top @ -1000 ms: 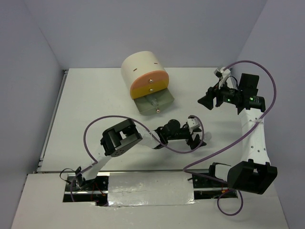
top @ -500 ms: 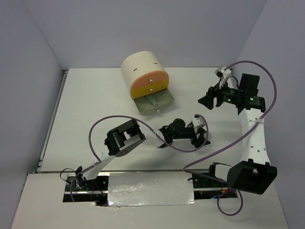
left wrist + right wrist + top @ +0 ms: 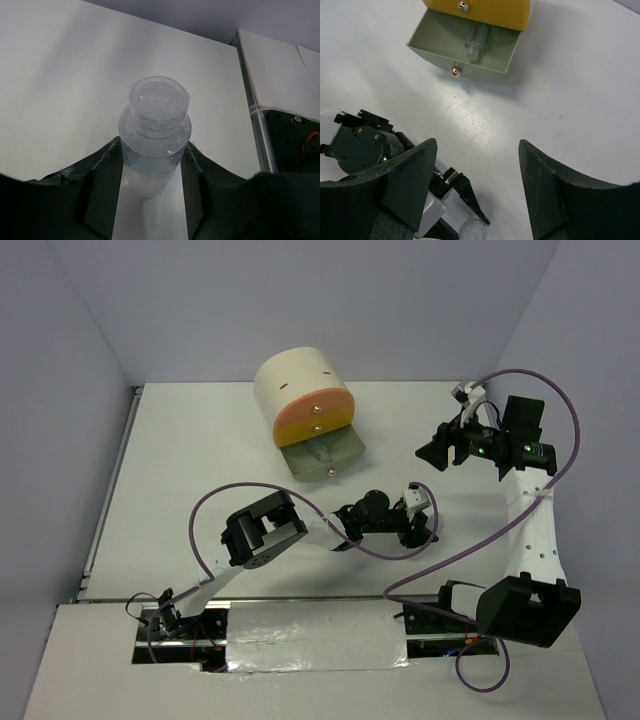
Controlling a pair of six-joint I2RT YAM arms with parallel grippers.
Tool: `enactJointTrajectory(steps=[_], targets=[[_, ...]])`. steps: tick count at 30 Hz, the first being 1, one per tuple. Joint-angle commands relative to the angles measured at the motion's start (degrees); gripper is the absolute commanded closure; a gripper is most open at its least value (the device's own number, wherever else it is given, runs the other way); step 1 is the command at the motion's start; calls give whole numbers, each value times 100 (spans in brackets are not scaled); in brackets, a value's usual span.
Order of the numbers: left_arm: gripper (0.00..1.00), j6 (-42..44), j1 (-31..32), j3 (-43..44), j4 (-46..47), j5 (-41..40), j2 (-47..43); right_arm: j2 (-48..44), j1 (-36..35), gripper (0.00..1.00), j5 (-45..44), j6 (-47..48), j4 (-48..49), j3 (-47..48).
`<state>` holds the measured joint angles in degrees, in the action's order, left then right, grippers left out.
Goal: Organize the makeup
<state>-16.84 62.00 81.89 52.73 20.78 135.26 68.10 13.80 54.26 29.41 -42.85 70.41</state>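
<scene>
A small clear bottle with a round cap stands upright on the white table. My left gripper is shut on it, one dark finger pressed to each side of its body. In the top view this gripper lies low on the table at centre right. The bottle's cap also shows in the right wrist view. A second clear bottle lies inside the open grey-green drawer. My right gripper is open and empty, held above the table to the right of the drawer.
The cream cylindrical unit with orange-yellow drawer fronts stands at the back centre, its lowest drawer pulled out toward me. The left arm's purple cable loops over the table. Grey walls close in the left, back and right sides.
My left gripper has reached a little farther right and its fingers have closed in around the clear bottle. The right arm has not moved.
</scene>
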Motion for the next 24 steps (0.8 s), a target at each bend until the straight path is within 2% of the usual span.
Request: enactJointTrajectory(steps=[1,3,6,7,8,13,16,18,19,22,24], targets=[[69,-12,32,187,211,137,-237,-191,61,26,146,-67,198,-10],[73,-38,32,179,220,164,-333,-209,96,26,146,-76,189,-10],[88,-56,23,21,255,164,-605,-244,131,26,164,-102,198,-19],[97,-30,23,-145,247,138,-798,-253,140,26,164,-111,207,-19],[100,-4,23,-251,264,85,-904,-270,166,26,164,-128,216,-36],[100,14,-56,-893,107,120,-1616,-323,219,26,155,-207,251,-89],[100,75,-161,-1218,-341,129,-2108,-349,263,26,129,-208,242,-72],[100,233,-284,-1185,-866,190,-2459,-350,281,26,94,-181,216,-54],[100,303,-346,-1062,-1853,268,-2522,-350,290,26,76,-181,224,-54],[100,725,-609,-779,-3491,366,-2811,-367,307,26,15,-216,277,-45],[100,1041,-828,-919,-3935,348,-3179,-350,342,26,-21,-295,373,-10]])
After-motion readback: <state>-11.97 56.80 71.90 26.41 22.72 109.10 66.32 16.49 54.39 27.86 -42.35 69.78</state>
